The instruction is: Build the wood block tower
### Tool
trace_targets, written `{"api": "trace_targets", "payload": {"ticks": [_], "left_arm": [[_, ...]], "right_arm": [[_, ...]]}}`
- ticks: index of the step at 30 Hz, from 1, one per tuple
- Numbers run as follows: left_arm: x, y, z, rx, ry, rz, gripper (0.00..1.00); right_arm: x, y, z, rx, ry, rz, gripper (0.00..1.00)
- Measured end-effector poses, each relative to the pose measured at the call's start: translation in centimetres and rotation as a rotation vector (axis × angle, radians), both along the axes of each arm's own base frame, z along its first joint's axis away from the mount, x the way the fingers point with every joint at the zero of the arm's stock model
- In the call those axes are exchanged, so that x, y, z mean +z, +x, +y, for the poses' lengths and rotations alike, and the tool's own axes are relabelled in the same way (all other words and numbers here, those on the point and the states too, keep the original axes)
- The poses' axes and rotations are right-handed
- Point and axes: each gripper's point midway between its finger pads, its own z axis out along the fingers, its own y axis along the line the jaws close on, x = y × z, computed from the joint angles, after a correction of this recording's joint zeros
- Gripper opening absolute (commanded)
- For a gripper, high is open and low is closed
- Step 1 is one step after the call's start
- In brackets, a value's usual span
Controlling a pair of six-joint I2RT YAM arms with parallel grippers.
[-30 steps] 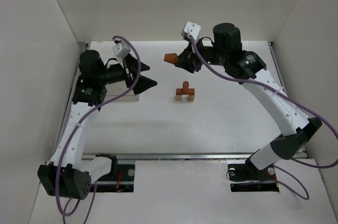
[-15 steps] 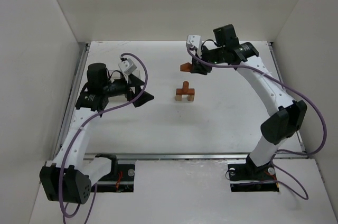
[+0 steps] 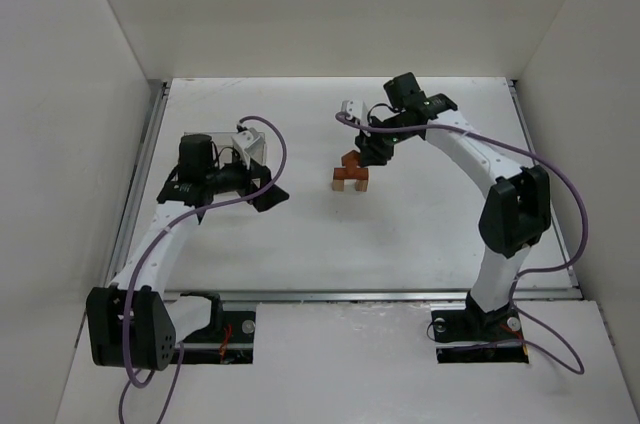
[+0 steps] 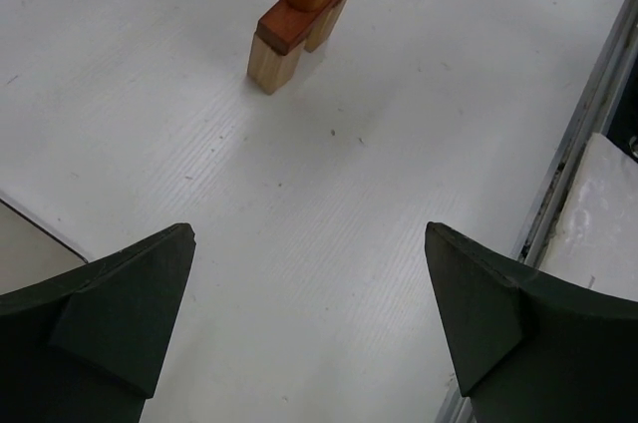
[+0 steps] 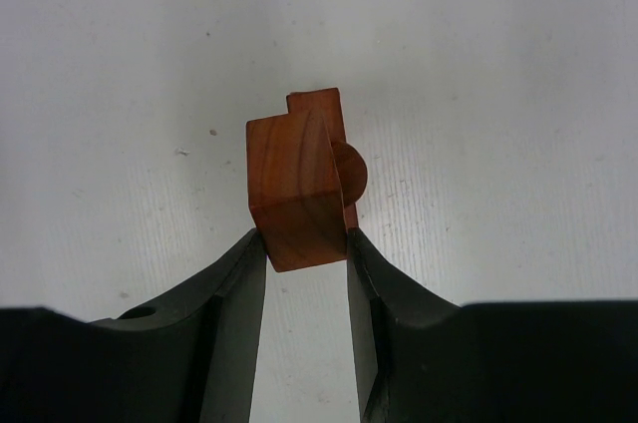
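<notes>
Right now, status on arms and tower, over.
Left fingers open, empty. Right fingers shut on reddish-brown wooden block, over small tan-and-red wood block tower. Nothing in the way.

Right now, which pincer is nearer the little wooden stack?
The right. The right pincer hangs just over the stack, gripping a reddish block; the left pincer sits off to its left, open.
</notes>
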Motion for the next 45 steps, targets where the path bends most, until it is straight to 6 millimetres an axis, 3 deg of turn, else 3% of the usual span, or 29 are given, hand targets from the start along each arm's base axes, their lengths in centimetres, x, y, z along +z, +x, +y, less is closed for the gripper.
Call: {"api": "trace_targets", "payload": {"ticks": [5,19,45], "left_arm": [[-0.6,0.4,0.2,0.010,0.014,-0.007,1.00],[-0.5,0.8,0.3,0.019,0.021,-0.025,1.00],[-0.3,1.3,0.5,0.032,0.027,-0.048,1.00]], "right_arm": [[-0.5,-0.2,-0.3,-0.002,-0.006,-0.012,0.00],[1.9,1.2,0.2,0.003,0.040,-0.139,0.00],[1.2,1.0,0.6,0.013,0.035,-0.128,0.00]]}}
